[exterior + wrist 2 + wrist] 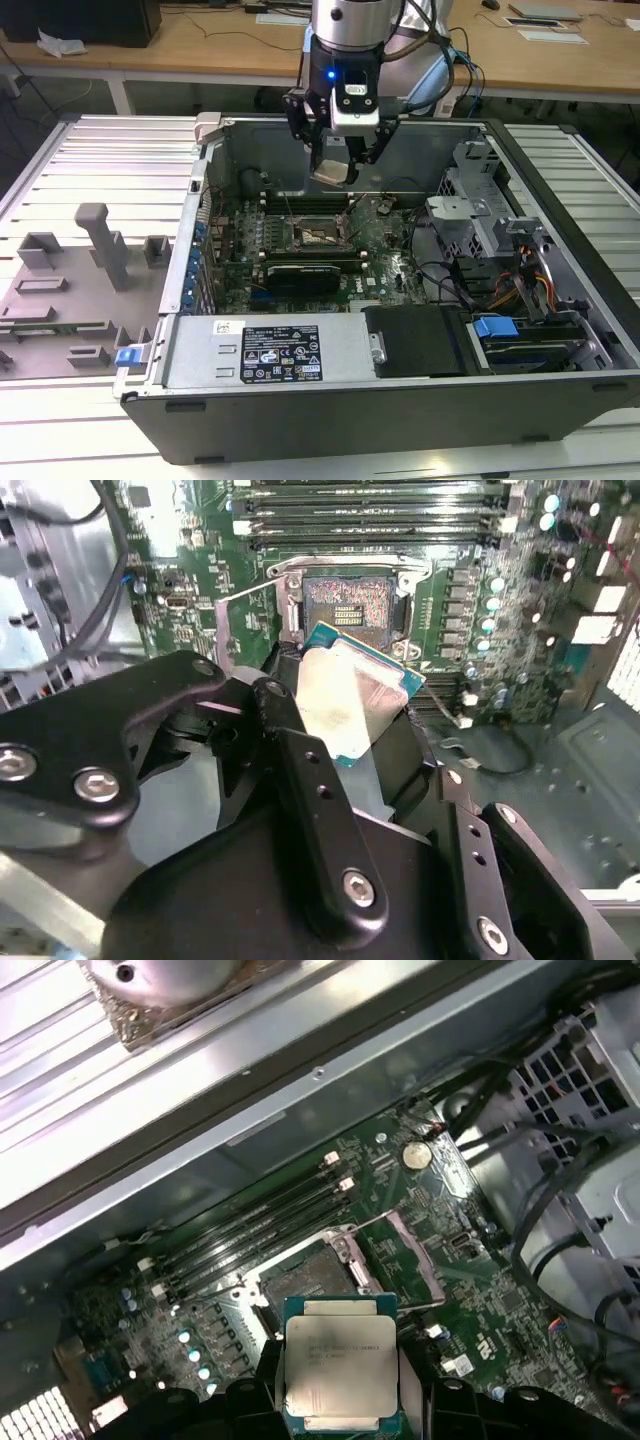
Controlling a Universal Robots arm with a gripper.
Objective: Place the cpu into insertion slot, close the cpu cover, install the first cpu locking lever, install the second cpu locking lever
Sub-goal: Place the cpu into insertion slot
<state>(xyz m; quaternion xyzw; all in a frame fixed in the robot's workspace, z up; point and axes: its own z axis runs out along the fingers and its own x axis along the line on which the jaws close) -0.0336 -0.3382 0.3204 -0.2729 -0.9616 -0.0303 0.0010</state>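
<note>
My gripper [336,168] hangs inside the open computer case, shut on the cpu [331,175], a flat square chip with a dull silver top. In both wrist views the cpu [350,695] [340,1360] sits between the black fingers [290,740], edges clamped, held above the motherboard. The insertion slot [318,233] [350,605] [310,1275] lies below the chip, its contact field bare. The cpu cover [250,620] [405,1260], a thin grey frame, is swung open to one side of the socket.
Long black memory slots [370,520] run beside the socket. A black expansion card [300,272] lies in front of it. A power supply [265,350] fills the case's front, with a drive cage and cables [480,230] at the exterior view's right. A grey fixture tray [70,290] lies outside the case.
</note>
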